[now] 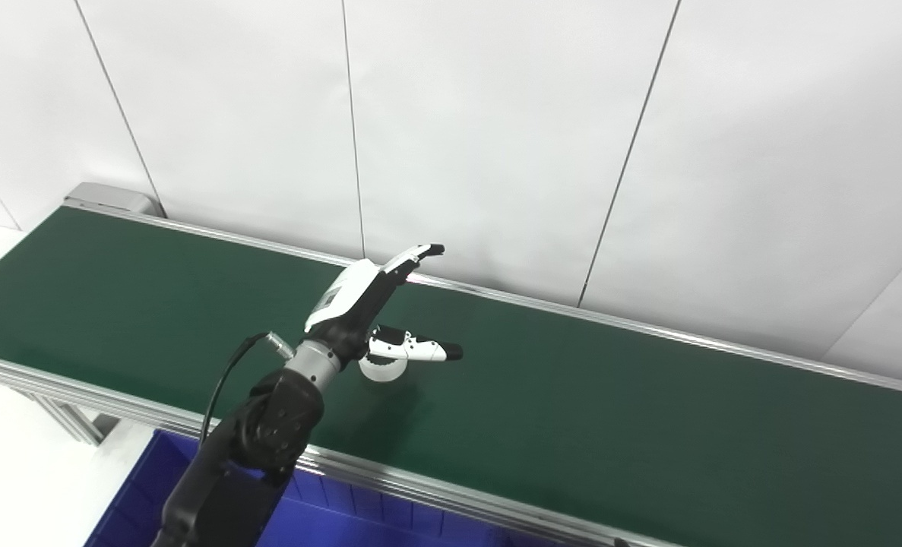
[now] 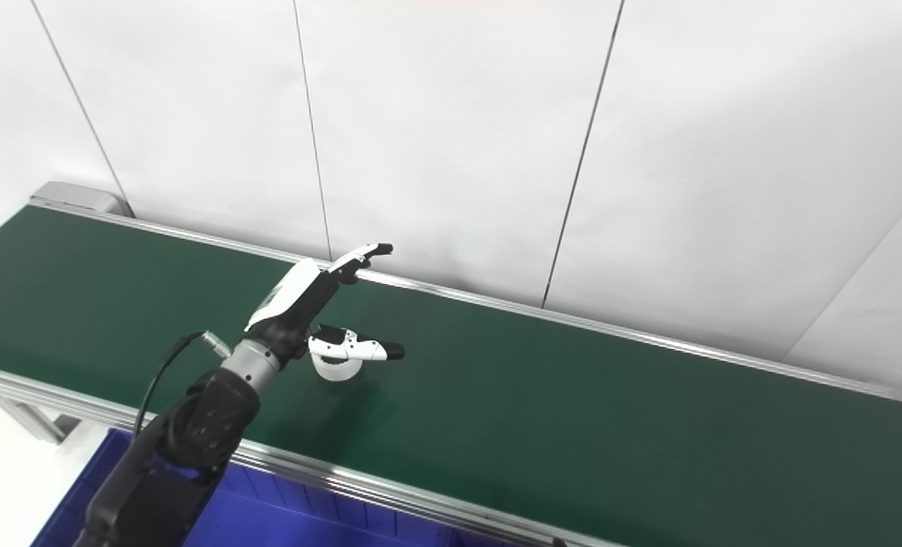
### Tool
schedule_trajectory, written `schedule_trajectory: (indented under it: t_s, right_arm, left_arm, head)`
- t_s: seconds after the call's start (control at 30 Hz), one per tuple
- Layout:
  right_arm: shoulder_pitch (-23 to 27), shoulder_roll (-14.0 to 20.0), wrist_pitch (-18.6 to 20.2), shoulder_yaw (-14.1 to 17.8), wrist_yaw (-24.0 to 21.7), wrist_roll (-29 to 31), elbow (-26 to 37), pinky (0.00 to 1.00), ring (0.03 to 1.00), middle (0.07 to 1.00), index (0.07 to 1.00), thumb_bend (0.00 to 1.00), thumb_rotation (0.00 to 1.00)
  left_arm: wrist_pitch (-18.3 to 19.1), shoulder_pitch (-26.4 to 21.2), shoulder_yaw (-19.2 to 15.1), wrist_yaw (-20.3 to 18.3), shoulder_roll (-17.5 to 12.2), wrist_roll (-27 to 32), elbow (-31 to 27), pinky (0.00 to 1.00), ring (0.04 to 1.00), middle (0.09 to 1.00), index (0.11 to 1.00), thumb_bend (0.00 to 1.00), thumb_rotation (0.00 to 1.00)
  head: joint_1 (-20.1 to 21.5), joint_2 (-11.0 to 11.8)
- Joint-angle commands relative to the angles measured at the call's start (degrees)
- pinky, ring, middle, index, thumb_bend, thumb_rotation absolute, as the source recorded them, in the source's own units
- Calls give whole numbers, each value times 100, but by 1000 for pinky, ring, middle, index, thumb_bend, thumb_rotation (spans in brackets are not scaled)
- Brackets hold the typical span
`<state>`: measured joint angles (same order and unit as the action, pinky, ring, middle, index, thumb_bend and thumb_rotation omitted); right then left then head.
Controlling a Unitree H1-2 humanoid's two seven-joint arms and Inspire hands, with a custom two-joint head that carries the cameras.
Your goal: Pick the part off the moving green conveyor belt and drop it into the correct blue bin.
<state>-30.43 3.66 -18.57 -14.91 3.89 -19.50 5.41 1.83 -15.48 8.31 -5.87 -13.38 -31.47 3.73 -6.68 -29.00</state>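
Left hand (image 1: pixel 371 315) hovers spread open, holding nothing, above the white part (image 1: pixel 382 371) on the belt (image 1: pixel 610 410).

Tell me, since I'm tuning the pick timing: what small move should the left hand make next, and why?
Probably lower a little and close around the white part. The left hand is open above the green belt, its thumb over the part and its fingers stretched out, so nothing is gripped yet. The blue bin waits at the belt's near edge.
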Motion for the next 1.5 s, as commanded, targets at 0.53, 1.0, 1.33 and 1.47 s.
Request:
schedule_trajectory:
  t_s: [0.53,1.0,1.33,1.47]
  right_arm:
    - [-56,-76,-363,29,118,-10,118,1000,1000,1000,1000,825,545]
    - [-88,-110,-411,25,123,69,142,1000,1000,1000,1000,834,539]
    - [-115,-124,-462,-3,171,43,178,1000,1000,1000,1000,820,545]
    - [-118,-136,-508,-9,168,93,161,1000,1000,1000,1000,817,547]
  left_arm:
    - [18,-649,741,751,-123,-1033,1492,977,970,985,909,890,422]
    - [-67,-428,771,656,90,-500,1609,545,631,696,720,733,43]
    - [-477,-370,712,1080,246,-279,1777,442,410,493,517,499,0]
    - [-675,-366,702,1242,297,-233,1888,456,417,503,505,499,0]
  head:
    - [-25,-55]
    - [-19,-121]
    - [-4,-174]
    - [1,-180]
